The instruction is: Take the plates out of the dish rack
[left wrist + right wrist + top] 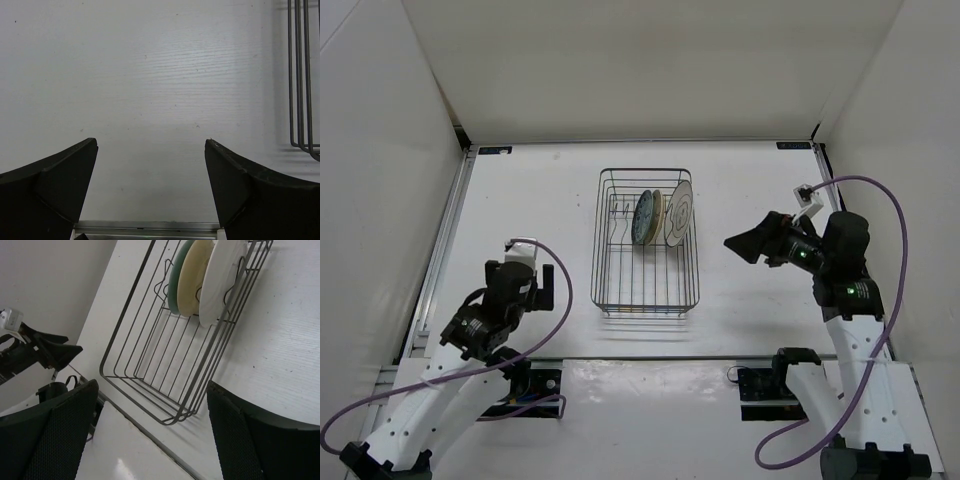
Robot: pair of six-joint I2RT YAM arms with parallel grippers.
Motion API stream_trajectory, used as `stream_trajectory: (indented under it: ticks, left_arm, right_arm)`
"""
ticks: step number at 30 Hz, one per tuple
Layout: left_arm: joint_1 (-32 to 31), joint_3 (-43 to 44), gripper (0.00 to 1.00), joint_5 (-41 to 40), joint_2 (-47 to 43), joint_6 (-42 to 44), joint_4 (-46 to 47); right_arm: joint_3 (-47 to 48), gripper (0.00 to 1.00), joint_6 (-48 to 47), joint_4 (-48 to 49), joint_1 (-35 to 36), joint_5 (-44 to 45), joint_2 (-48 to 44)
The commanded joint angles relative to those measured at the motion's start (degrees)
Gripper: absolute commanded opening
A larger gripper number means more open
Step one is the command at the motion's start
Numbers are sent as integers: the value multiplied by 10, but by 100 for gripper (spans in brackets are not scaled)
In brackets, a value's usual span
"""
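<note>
The left claw (151,145) hangs low over the white surface (540,190), left of the dish rack (646,296) and towards its near end. Its jaws are spread wide with nothing between them, and only the rack's corner wires show at the right edge of its wrist view.

The dish rack sits mid-surface, long side running away from the arms. Three plates stand on edge among the prongs in its far half, packed close together: the blue-grey plate (642,218) leftmost, the cream plate (657,208) in the middle and the white ringed plate (679,212) nearest the rack's right wall.

The right claw (745,245) hovers just right of the rack, level with the plates and pointing at them, jaws wide and empty.
</note>
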Motion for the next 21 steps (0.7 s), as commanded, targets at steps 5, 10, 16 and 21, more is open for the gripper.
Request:
stream_trajectory:
  ticks: [5,10,16,21]
  left_arm:
    - [-2,2,100,-7,-1,-5,-1]
    - [-2,10,100,2,24,-2,-11]
    - [-2,14,100,12,28,-3,-9]
    - [-2,14,100,12,32,0,-7]
  right_arm:
    - [-31,90,138,151,1,-34,34]
    - [11,90,167,316,26,-95,120]
    - [176,83,10,47,89,152,188]
    - [294,64,-31,-57,145,252,343]
